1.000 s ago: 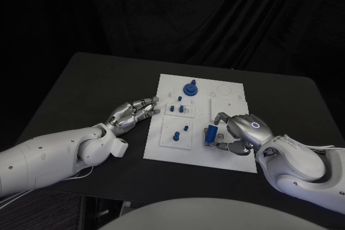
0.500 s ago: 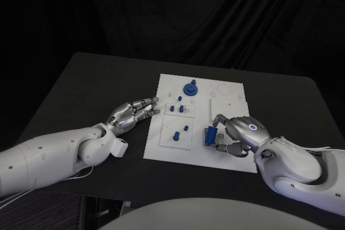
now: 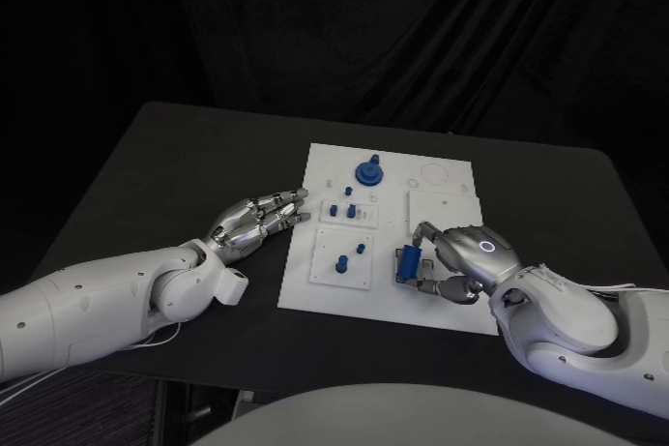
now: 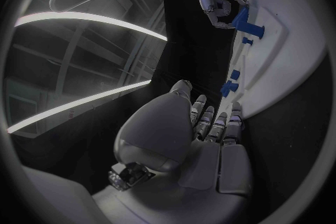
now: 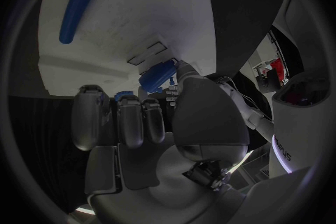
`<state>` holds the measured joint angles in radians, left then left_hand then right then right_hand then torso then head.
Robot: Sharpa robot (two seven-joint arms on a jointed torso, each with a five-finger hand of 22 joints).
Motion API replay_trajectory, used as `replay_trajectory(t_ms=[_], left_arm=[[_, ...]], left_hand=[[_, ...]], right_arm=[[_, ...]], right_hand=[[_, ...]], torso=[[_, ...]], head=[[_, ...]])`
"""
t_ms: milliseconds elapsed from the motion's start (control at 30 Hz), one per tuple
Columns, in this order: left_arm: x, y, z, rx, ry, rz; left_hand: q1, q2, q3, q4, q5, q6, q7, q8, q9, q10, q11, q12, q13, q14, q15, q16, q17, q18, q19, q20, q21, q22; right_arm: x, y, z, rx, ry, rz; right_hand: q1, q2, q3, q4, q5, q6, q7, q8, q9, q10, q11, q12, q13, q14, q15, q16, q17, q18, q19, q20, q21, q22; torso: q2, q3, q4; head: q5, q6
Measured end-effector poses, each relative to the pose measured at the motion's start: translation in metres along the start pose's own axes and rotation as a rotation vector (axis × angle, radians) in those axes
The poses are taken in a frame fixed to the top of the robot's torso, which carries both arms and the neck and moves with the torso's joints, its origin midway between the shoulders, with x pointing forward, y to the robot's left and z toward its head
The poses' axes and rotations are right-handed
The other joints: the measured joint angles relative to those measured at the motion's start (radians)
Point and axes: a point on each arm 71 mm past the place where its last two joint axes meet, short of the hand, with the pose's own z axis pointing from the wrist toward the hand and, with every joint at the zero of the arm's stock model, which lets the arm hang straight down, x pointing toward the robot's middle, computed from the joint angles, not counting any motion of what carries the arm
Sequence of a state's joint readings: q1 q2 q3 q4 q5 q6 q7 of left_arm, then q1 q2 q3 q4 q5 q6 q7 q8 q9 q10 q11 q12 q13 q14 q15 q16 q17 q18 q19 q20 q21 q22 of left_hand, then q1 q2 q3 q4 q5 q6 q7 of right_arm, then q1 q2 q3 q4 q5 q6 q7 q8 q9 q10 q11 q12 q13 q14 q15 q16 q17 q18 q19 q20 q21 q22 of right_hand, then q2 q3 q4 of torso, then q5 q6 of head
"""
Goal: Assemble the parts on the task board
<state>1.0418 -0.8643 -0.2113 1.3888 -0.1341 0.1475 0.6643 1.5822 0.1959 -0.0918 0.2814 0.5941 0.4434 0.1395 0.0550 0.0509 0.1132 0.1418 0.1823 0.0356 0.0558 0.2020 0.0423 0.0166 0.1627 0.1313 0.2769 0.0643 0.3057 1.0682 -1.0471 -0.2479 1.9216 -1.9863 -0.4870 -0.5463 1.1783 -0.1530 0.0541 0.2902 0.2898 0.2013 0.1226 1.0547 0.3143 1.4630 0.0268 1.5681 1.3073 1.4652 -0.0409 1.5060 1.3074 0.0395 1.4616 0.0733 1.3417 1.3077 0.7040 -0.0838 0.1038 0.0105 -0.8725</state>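
The white task board (image 3: 439, 306) lies in the middle of the black table. On it stand a blue gear-like part (image 3: 369, 171) and several small blue pegs (image 3: 343, 263). My right hand (image 3: 467, 260) is over the board's near right part and pinches a blue block (image 3: 407, 262) from its right side. In the right wrist view the blue block (image 5: 157, 75) sits between the thumb and a finger, above the board (image 5: 140, 5). My left hand (image 3: 262, 221) lies at the board's left edge, fingers stretched out, holding nothing. From the left wrist I see that hand (image 4: 210, 129) beside the board (image 4: 280, 50).
A long blue peg (image 5: 75, 14) lies flat on the board beyond my right hand's fingers. Bare black table (image 3: 182, 165) surrounds the board on all sides, with a black curtain behind it.
My right hand has barely moved and still holds the blue block. The left hand and the other parts have not moved.
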Motion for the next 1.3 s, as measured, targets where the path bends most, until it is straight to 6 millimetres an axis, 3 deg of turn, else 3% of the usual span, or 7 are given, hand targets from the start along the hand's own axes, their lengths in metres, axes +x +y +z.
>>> replay_trajectory(t_ms=[500, 800, 1033, 1300], left_arm=[[0.0011, 0.0009, 0.0006, -0.002, 0.005, -0.005], [0.0014, 0.0013, 0.0004, -0.003, 0.006, -0.007], [0.0013, 0.0015, 0.0002, -0.003, 0.006, -0.008], [0.0014, 0.0015, 0.0001, -0.003, 0.007, -0.009]], left_hand=[[0.0, 0.0, 0.003, -0.003, 0.0, 0.0, 0.0, 0.0, 0.0, 0.003, 0.003, 0.003, 0.0, 0.0, 0.0, 0.0, 0.0, 0.0, 0.0, 0.0, 0.0, 0.0], [0.0, 0.0, 0.006, 0.0, 0.0, 0.0, 0.0, 0.0, 0.0, 0.007, 0.007, 0.007, 0.001, 0.0, 0.0, 0.0, 0.0, 0.0, 0.0, 0.0, 0.0, 0.0], [0.0, 0.0, 0.006, 0.0, 0.0, 0.0, 0.0, 0.0, 0.0, 0.007, 0.007, 0.007, 0.001, 0.0, 0.0, 0.0, 0.0, 0.0, 0.002, -0.002, 0.0, -0.001], [0.0, 0.0, 0.006, 0.0, 0.0, 0.0, 0.0, 0.0, 0.0, 0.007, 0.007, 0.007, 0.001, 0.0, 0.0, 0.0, 0.0, 0.0, 0.002, -0.001, 0.0, -0.001]], right_arm=[[0.0009, 0.0021, 0.0011, -0.002, 0.005, -0.013], [0.0005, 0.0024, 0.001, -0.009, 0.001, -0.012], [0.0004, 0.0021, 0.0009, -0.015, 0.002, -0.009], [0.0003, 0.0012, 0.0003, -0.021, 0.005, 0.002]], right_hand=[[0.038, 0.038, 0.022, -0.005, -0.002, 0.001, 0.0, 0.02, 0.004, 0.0, 0.0, 0.0, 0.0, 0.0, 0.0, -0.004, 0.0, 0.0, 0.0, 0.0, -0.01, 0.0], [0.041, 0.06, 0.026, -0.006, -0.009, 0.071, -0.009, 0.036, 0.004, 0.004, -0.004, 0.0, 0.001, 0.0, 0.0, -0.002, 0.0, 0.0, 0.004, -0.004, 0.013, 0.0], [0.045, 0.075, 0.026, -0.007, -0.012, 0.097, 0.014, 0.036, 0.004, 0.004, -0.011, 0.0, 0.001, 0.0, -0.007, 0.001, 0.0, 0.0, 0.004, -0.011, 0.015, 0.0], [0.036, 0.084, 0.025, -0.008, -0.007, 0.108, 0.025, 0.029, 0.004, 0.004, -0.018, 0.0, 0.001, 0.0, -0.014, 0.001, 0.0, 0.0, 0.007, -0.014, 0.018, 0.0]], torso=[[0.0, -0.0005, 0.0007], [0.0, -0.0007, 0.0009], [0.0, -0.0005, 0.0008], [0.0, -0.0005, 0.0007]], head=[[0.0, 0.0], [0.003, 0.0], [0.005, 0.0], [0.006, 0.0]])
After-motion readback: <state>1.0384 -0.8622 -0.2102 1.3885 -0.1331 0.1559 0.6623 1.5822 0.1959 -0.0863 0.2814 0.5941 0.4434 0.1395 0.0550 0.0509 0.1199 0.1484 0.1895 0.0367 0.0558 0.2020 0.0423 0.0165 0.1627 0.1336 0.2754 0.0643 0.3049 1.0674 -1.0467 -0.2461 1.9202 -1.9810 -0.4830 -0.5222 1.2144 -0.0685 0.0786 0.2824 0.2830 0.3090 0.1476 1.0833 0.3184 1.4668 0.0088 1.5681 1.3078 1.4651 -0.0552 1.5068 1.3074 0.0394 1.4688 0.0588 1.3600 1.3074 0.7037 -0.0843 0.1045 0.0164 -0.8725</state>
